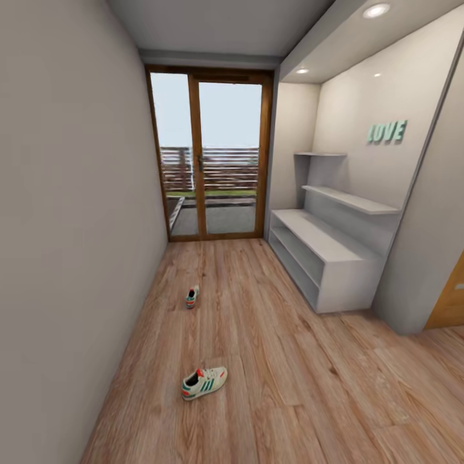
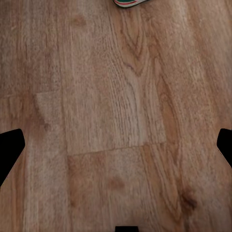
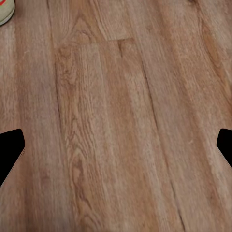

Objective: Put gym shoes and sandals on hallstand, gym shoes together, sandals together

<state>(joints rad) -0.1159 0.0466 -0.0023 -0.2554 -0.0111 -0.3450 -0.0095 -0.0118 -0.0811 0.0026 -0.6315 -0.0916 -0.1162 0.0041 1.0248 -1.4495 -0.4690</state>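
Two cream-white gym shoes lie on the wood-plank corridor floor (image 1: 270, 361): the near gym shoe (image 1: 203, 383) on its sole, the far gym shoe (image 1: 192, 297) further toward the glass door. The light-grey hallstand (image 1: 322, 248) stands against the right wall, its shelves bare. The two sandals are out of view. My left gripper (image 2: 116, 150) hangs open over bare planks, with the edge of a gym shoe (image 2: 129, 3) just ahead of it. My right gripper (image 3: 116, 150) is open too, above bare floor, a gym shoe's tip (image 3: 6, 12) off to one side.
A glass double door (image 1: 209, 158) with a wooden frame closes the corridor's far end. A grey wall (image 1: 71, 225) runs along the left. Stepped wall shelves (image 1: 351, 200) and teal "LOVE" letters (image 1: 386, 131) sit above the hallstand. A wooden door edge (image 1: 451, 303) shows at right.
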